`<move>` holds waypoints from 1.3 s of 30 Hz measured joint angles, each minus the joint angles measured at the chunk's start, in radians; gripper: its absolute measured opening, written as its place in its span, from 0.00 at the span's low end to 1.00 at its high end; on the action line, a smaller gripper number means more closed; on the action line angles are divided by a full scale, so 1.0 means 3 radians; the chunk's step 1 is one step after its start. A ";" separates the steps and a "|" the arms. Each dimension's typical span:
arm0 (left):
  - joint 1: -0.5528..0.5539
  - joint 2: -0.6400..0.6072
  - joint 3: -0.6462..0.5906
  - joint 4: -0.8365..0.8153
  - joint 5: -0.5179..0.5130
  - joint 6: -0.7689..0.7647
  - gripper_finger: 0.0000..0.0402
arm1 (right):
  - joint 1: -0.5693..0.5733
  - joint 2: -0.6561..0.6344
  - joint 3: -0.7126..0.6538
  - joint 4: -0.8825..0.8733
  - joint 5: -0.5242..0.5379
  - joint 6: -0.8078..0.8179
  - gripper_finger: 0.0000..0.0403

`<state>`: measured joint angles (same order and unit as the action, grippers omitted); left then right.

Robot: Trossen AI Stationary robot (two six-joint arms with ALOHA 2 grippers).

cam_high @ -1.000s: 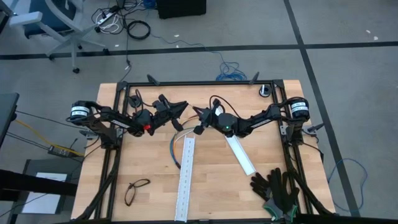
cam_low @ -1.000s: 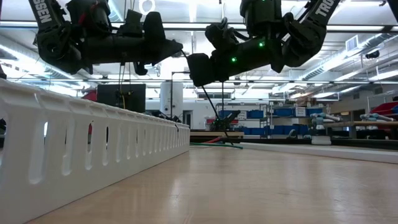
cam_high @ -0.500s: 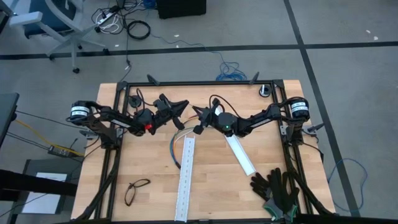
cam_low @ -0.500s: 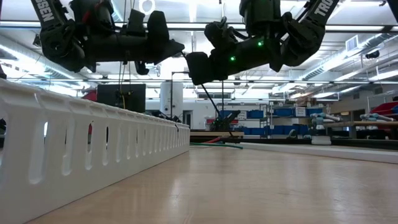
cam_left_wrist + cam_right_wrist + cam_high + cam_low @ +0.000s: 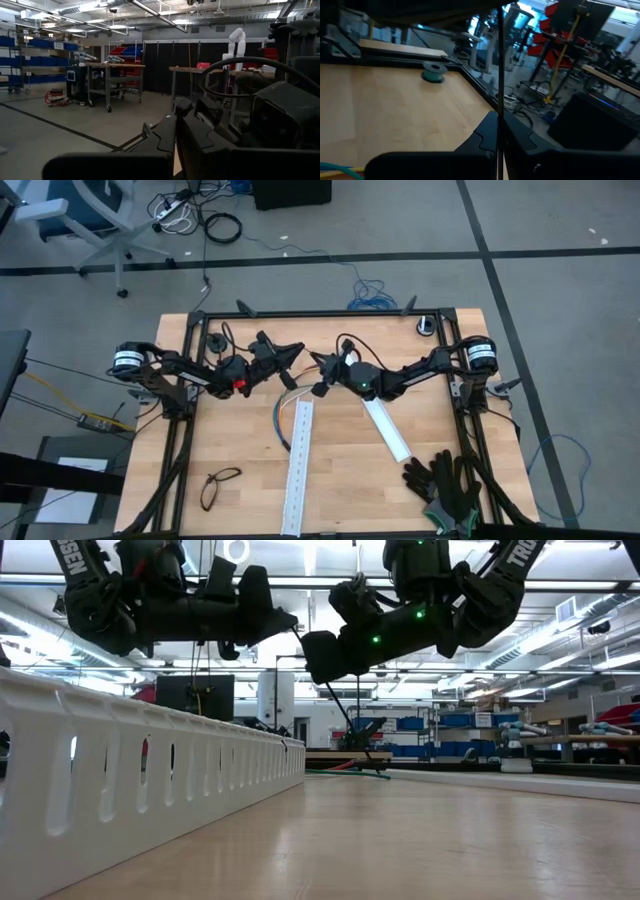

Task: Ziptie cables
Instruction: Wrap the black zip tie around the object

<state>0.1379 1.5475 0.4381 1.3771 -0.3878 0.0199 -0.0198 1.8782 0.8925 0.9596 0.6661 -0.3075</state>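
A wooden table stands in an open workshop. Above its far middle, the left gripper and right gripper face each other, jaws together, holding a thin cable. The cables lie below them, beside a white rail.

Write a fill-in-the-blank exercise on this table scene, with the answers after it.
1. Both grippers, left and right, are raised over the table's ____ half.
2. The cables lie beside the ____ end of the long rail.
3. The gloves lie at the table's near ____ corner.
4. The eyeglasses lie to the ____ of the long rail.

Missing words: far; far; right; left
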 joint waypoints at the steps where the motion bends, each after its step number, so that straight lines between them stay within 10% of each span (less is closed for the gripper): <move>1: 0.0000 0.0000 0.0000 0.0001 0.0000 0.0004 0.00 | 0.0008 0.0000 0.0000 0.0003 0.0051 0.0001 0.03; 27: 0.0000 -0.0019 -0.0271 0.0189 0.0000 0.0119 0.00 | 0.0285 0.0000 -0.0001 0.0138 0.0754 -0.0502 0.37; 34: 0.0000 -0.0020 -0.0340 0.0330 0.0144 -0.0045 0.00 | 0.0187 0.0000 -0.0001 0.0100 -0.0353 -0.0111 0.32; 39: -0.0001 -0.0020 -0.0338 0.0330 0.0177 -0.0111 0.00 | 0.0062 0.0000 0.0019 0.0020 -0.0507 -0.0011 0.28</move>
<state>0.1375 1.5414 0.3367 1.4761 -0.3347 -0.0133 -0.0013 1.8782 0.8981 0.9655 0.5140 -0.3109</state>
